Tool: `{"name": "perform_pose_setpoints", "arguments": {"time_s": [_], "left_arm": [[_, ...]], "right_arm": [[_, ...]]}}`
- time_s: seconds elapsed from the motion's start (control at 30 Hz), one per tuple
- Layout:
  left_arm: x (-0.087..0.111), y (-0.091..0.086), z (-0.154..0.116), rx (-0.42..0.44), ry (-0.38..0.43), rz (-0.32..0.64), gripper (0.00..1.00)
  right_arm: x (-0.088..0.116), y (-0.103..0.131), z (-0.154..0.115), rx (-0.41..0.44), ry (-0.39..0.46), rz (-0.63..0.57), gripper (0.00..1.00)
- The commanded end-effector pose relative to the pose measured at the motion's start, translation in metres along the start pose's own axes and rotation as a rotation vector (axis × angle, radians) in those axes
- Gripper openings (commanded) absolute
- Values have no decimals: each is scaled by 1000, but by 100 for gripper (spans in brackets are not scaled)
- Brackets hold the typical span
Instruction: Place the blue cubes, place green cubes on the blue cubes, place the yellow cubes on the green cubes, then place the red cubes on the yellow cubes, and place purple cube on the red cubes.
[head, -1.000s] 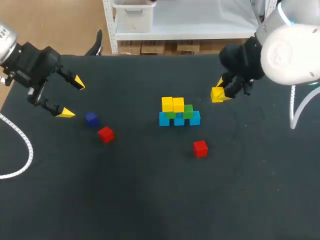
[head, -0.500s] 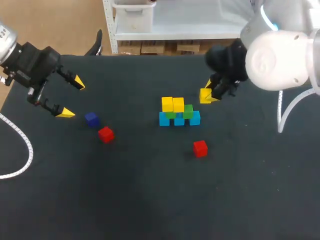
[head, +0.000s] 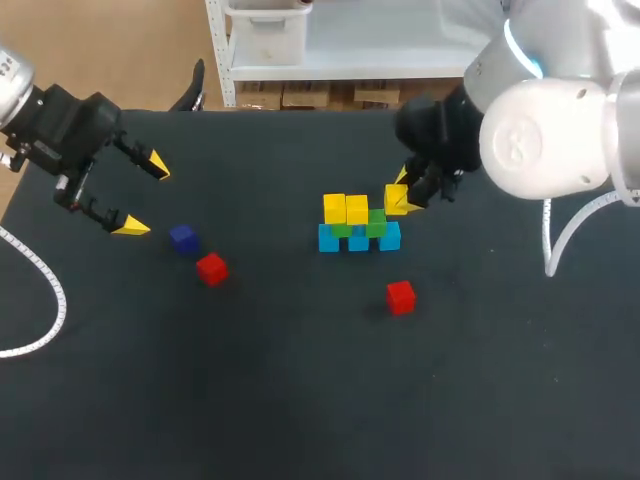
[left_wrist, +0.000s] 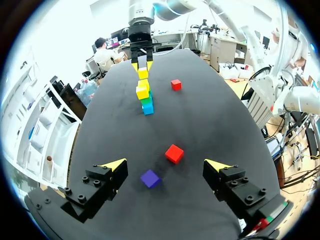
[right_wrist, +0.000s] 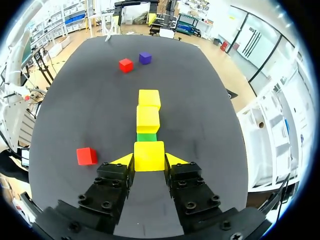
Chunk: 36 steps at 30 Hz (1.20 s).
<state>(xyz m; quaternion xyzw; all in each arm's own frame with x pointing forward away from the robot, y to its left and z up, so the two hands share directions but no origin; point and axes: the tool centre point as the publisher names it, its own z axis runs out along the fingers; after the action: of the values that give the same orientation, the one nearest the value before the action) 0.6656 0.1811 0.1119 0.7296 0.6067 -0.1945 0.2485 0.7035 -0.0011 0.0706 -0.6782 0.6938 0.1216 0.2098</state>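
Your right gripper (head: 405, 192) is clamped on a yellow cube (head: 396, 199), hovering right by the stack's (head: 358, 226) bare green cube (head: 377, 222). Drop it off-centre or clip the two placed yellows (head: 346, 209) and you'll probably shove the blue row (head: 358, 240) crooked. Your left gripper (head: 144, 197) hangs wide open and empty near the purple cube (head: 182, 237), and there are no bins in play, cubes just sit loose on the table (head: 300, 380)

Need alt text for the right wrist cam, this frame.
The right gripper is shut on a yellow cube, with a green cube and two more yellow cubes lined up ahead. One red cube lies beside the gripper; another red cube and a purple cube sit far ahead.
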Motion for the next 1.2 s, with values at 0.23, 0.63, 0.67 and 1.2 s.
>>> {"name": "perform_pose_setpoints", "arguments": {"time_s": [0.23,0.63,0.67,1.2], "left_arm": [[1,2,0,2,-2,3,100],[1,2,0,2,-2,3,100],[1,2,0,2,-2,3,100],[1,2,0,2,-2,3,100]], "right_arm": [[-7,0,7,-4,14,-2,0],[-11,1,15,-21,28,-10,0],[-12,1,16,-21,28,-10,0],[-10,0,19,-31,35,-9,0]]}}
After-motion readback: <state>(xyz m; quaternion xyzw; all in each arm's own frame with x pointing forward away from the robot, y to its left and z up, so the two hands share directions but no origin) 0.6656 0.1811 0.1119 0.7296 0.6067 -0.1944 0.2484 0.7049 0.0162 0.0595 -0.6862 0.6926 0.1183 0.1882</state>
